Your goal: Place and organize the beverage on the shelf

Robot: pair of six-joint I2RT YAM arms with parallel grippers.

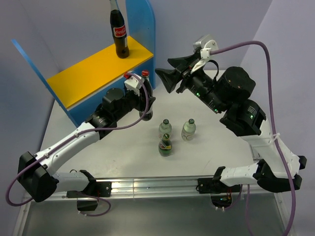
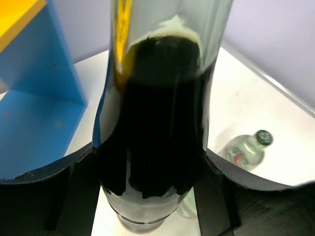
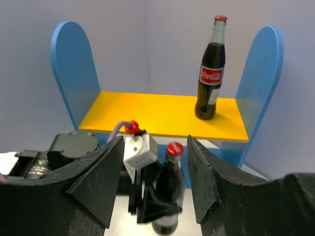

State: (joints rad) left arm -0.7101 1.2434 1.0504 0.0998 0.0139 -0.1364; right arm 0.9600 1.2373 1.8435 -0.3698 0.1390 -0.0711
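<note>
One tall cola bottle (image 1: 119, 37) with a red cap stands upright at the right end of the shelf's yellow top board (image 1: 88, 71); it also shows in the right wrist view (image 3: 209, 78). My left gripper (image 1: 147, 105) is shut on the second cola bottle (image 1: 145, 74), just in front of the shelf's right blue panel. That bottle fills the left wrist view (image 2: 157, 123) between the fingers (image 2: 216, 191). My right gripper (image 1: 164, 67) is open and empty in the air to its right, facing the shelf (image 3: 162, 115). Two small clear bottles (image 1: 165, 129) (image 1: 188, 129) and a small dark green one (image 1: 166, 146) stand mid-table.
The shelf's rounded blue side panels (image 3: 74, 73) (image 3: 261, 83) rise on either side of the board. The purple walls stand close behind and to the right. One clear bottle (image 2: 246, 150) stands just right of the left gripper. A metal rail (image 1: 152, 186) runs along the near edge.
</note>
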